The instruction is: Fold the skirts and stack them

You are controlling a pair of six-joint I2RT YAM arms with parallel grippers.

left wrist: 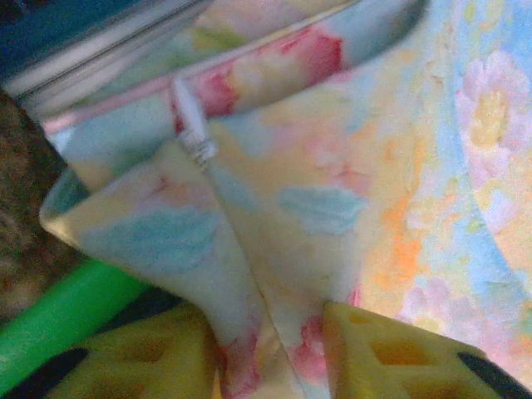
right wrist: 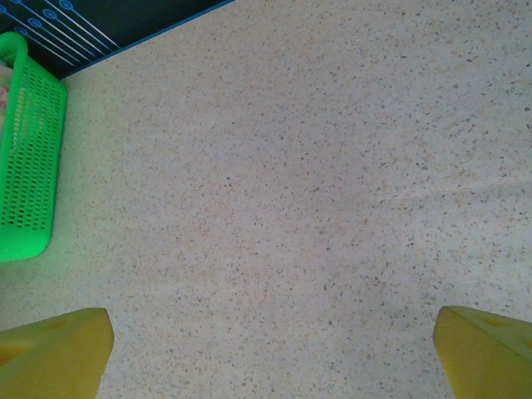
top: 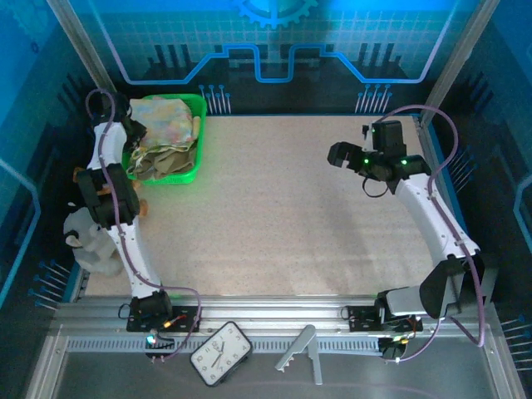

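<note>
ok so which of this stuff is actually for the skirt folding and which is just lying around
For the job: pastel patchwork skirt, olive-khaki skirt, green basket holding both, left tool astride a fold of the pastel one, right tool open.
Just lying about: clock, grey stand, white plush toy.

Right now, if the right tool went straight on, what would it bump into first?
Probably the bare speckled table: the open right tool points down at it, and the green basket sits off to its side.
</note>
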